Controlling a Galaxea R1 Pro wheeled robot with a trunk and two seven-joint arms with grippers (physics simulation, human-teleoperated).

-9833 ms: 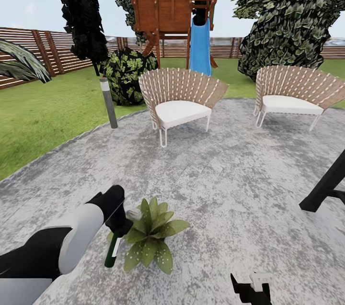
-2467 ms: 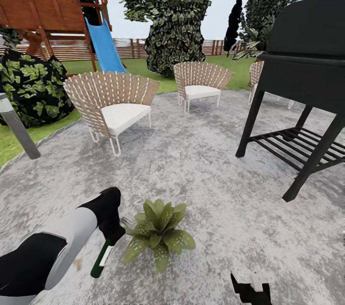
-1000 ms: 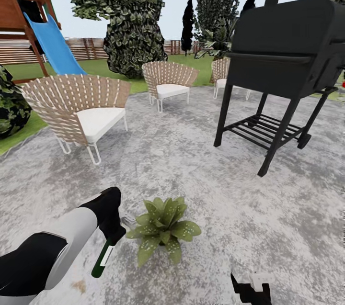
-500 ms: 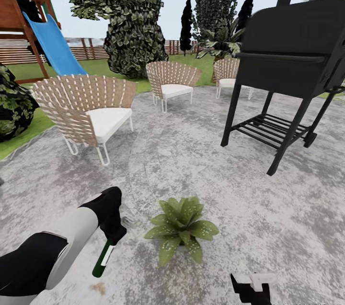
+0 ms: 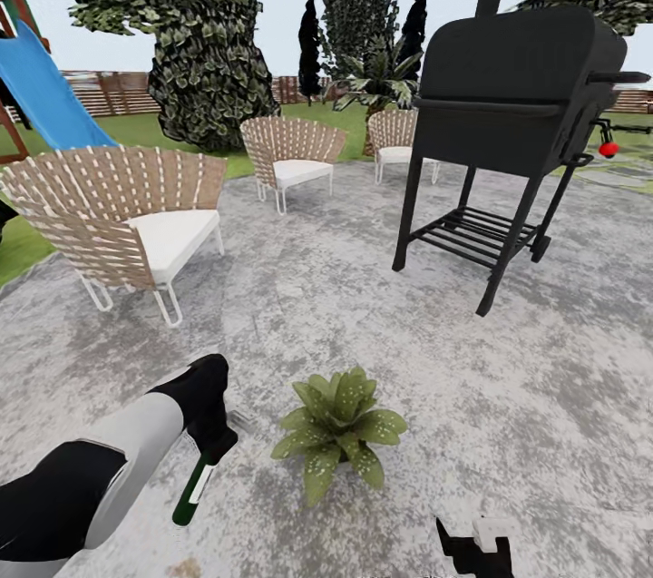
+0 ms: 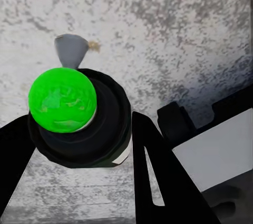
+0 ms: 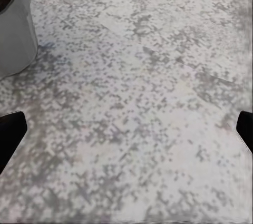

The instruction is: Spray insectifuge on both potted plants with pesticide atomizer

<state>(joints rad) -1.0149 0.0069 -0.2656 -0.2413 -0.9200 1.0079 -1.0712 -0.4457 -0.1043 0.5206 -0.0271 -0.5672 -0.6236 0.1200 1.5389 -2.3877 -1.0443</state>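
Observation:
My left gripper (image 5: 215, 444) is shut on the pesticide atomizer (image 5: 194, 491), a dark-green bottle with a white label that hangs down and toward me over the grey patio. In the left wrist view the atomizer (image 6: 63, 99) shows end-on, with its bright green button between the black fingers (image 6: 153, 176). One potted plant (image 5: 337, 431), a low speckled green rosette, stands just right of the bottle, apart from it. My right gripper (image 5: 476, 546) is low at the front; its grey pot (image 7: 13, 34) lies ahead of the open gripper (image 7: 126, 129). The second potted plant is out of view.
A black grill (image 5: 508, 106) on legs stands at the right of the patio. A wicker chair (image 5: 127, 215) is at the left, with two more chairs (image 5: 290, 156) farther back. Lawn, trees, a blue slide (image 5: 41, 97) and the slatted fence (image 5: 109, 93) ring the paving.
The whole view has swung right, so chairs, grill and plant sit further left in the picture. My left arm holds the bottle in the same pose.

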